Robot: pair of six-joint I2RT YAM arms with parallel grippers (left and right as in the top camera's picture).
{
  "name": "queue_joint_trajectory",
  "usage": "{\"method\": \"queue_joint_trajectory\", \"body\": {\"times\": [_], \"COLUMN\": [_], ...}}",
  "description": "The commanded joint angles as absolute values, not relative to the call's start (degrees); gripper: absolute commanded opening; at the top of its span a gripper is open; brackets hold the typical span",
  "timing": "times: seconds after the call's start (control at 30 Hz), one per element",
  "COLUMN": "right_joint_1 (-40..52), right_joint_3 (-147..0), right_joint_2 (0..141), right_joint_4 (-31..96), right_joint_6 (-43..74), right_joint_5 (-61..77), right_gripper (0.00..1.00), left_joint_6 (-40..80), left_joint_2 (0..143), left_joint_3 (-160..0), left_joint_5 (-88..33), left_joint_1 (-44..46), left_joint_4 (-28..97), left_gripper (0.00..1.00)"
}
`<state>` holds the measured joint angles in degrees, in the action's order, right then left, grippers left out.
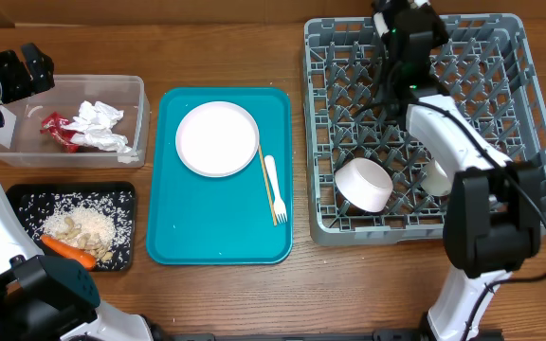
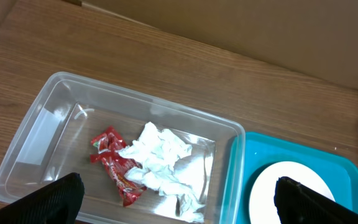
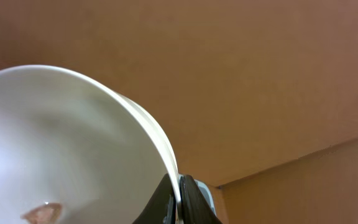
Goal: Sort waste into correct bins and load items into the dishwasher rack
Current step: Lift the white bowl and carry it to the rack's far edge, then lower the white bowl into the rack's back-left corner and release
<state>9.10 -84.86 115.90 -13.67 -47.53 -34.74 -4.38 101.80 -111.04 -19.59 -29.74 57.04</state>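
Observation:
The left gripper (image 2: 179, 186) hangs open above the clear tub (image 2: 42, 134), its fingers (image 2: 58, 199) spread wide with nothing between them. In the tub lie a red wrapper (image 2: 114, 162) and crumpled white napkins (image 2: 160, 155). Overhead, this gripper (image 1: 25, 68) is at the tub's far left corner. The right gripper (image 3: 179, 182) is shut on the rim of a white bowl (image 3: 61, 143), over the far side of the grey rack (image 1: 500, 114); the overhead view shows only bits of that bowl. The plate (image 1: 216, 139), fork (image 1: 273, 185) and wooden stick (image 1: 266, 180) lie on the teal tray (image 1: 207, 232).
The black tray (image 1: 22, 199) at front left holds rice (image 1: 88, 210), crumbs (image 1: 69, 227) and a carrot (image 1: 67, 249). Another white bowl (image 1: 365, 185) leans in the rack's near part, with a small white cup (image 1: 436, 180) beside it. The right arm (image 1: 444, 133) stretches across the rack.

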Motion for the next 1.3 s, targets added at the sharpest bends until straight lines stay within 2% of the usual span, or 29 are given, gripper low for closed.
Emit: {"method": "queue_joint_trajectory", "body": {"times": [0.0, 0.27, 0.53, 0.93, 1.27], "right_joint_1": [9.3, 9.3, 9.8, 13.3, 17.5], "right_joint_3": [-85.9, -85.9, -85.8, -85.9, -85.8], "right_joint_2": [118.6, 119.6, 119.6, 119.6, 119.6], "right_joint_4": [-15.4, -15.2, -9.2, -17.6, -14.3], "right_joint_6": [-54.5, -54.2, -51.5, -51.2, -50.3], "right_joint_5": [-34.9, -34.9, -36.7, -50.4, -61.8], "right_gripper": [0.04, 0.04, 0.04, 0.04, 0.04], "left_joint_6": [-3.6, -3.6, -3.6, -3.6, -3.6], "left_joint_2": [101.4, 101.4, 101.4, 101.4, 101.4], "left_joint_3": [-111.6, -111.6, -111.6, -111.6, -111.6], "left_joint_5": [-20.5, -20.5, -20.5, -20.5, -20.5], "left_joint_1": [-29.9, -29.9, -29.9, -29.9, -29.9], "left_joint_4": [56.8, 56.8, 56.8, 56.8, 56.8], "left_gripper": [1.0, 1.0, 1.0, 1.0, 1.0]}}
